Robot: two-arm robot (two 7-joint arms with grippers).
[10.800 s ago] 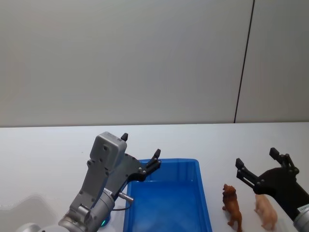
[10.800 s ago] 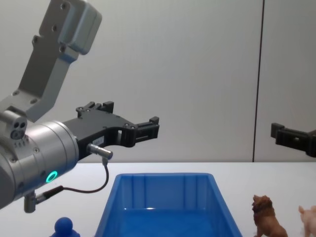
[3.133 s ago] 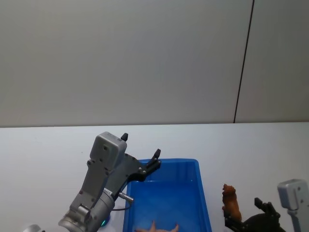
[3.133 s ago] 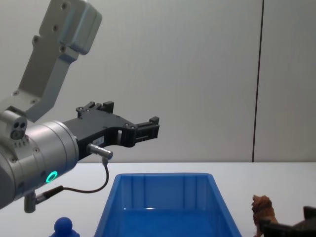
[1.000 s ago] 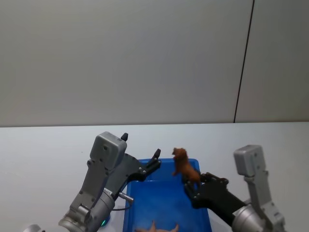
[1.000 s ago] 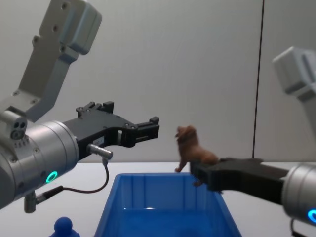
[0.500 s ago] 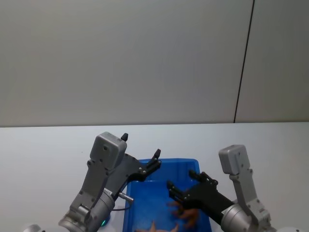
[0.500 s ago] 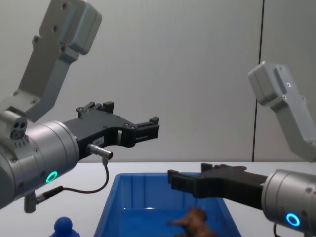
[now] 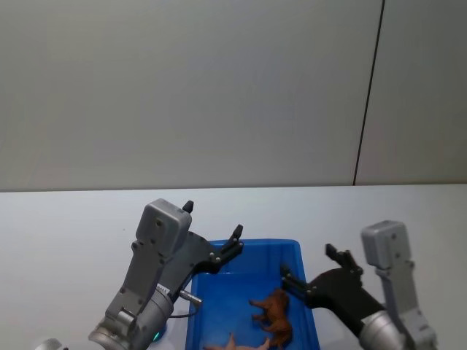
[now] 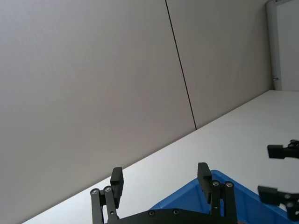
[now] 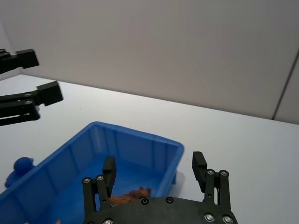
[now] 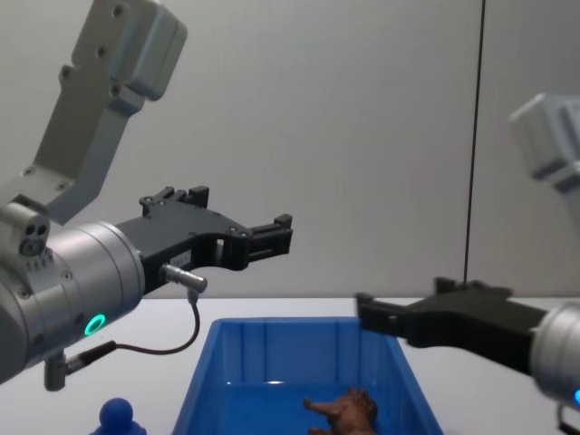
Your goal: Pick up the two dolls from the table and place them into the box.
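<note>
Inside the box [image 9: 259, 243], the brown lion [image 9: 273, 315] lies tipped over on the floor, close to a pink toy [image 9: 233, 342] at the near end. Just above the box's right rim, the right gripper [image 9: 307, 262] hangs spread open, holding nothing. Over the far left corner the left gripper [image 9: 213, 219] hovers, also open. The blue figure [image 12: 118, 419] stands on the table [image 9: 73, 240], left of the box.

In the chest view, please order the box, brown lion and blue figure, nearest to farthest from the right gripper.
1. box: right rim below the right gripper.
2. brown lion: inside the box.
3. blue figure: outside its left wall.
</note>
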